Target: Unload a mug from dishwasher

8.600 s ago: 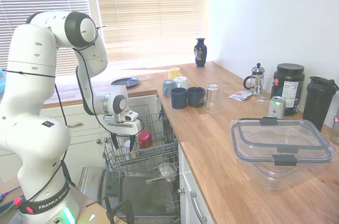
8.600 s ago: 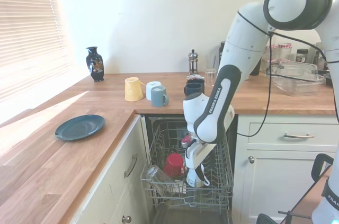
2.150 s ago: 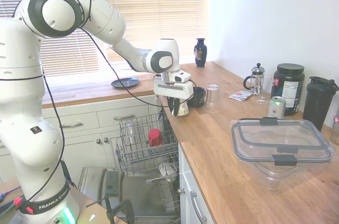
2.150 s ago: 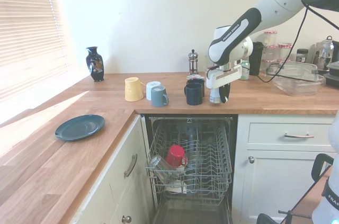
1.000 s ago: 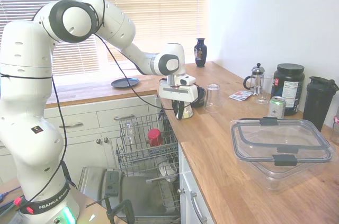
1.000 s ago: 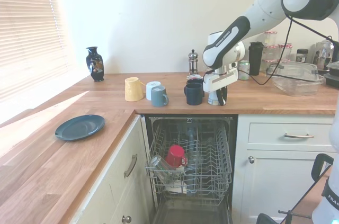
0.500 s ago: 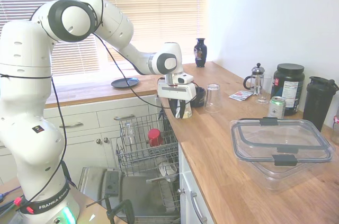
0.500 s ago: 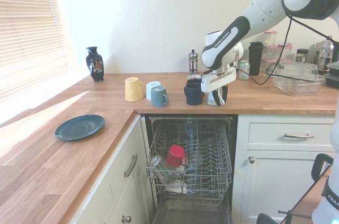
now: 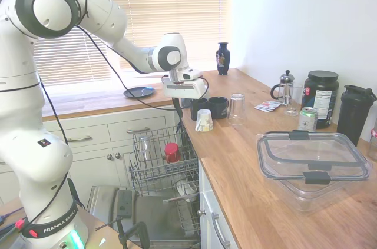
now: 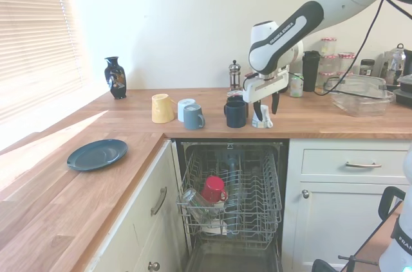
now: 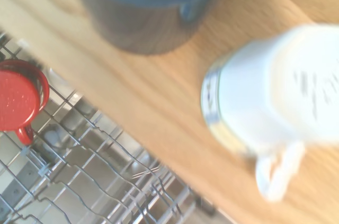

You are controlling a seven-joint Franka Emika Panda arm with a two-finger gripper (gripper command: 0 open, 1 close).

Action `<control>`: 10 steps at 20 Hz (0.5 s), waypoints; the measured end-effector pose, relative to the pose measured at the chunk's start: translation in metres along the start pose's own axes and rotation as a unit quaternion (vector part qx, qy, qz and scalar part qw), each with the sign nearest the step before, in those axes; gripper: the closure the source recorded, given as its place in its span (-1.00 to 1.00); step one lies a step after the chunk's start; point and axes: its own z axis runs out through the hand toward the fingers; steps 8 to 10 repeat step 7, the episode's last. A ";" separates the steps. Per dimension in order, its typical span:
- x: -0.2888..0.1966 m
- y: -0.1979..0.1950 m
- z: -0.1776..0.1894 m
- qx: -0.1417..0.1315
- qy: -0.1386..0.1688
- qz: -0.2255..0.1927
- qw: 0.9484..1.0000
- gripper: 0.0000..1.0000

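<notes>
A kitchen with an L-shaped wooden desk beneath blinds, above an open dishwasher with its wire rack pulled out. The white mug stands upside down on the desk near its edge, just below and beside the open, empty pincer. Two navy mugs stand behind it; one red cup sits in the rack.
</notes>
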 end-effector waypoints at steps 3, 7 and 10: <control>-0.044 0.009 -0.028 0.013 0.017 -0.015 1.000 -1.00; -0.101 0.013 -0.035 0.020 0.015 -0.042 0.999 -1.00; -0.101 0.013 -0.035 0.020 0.015 -0.042 0.999 -1.00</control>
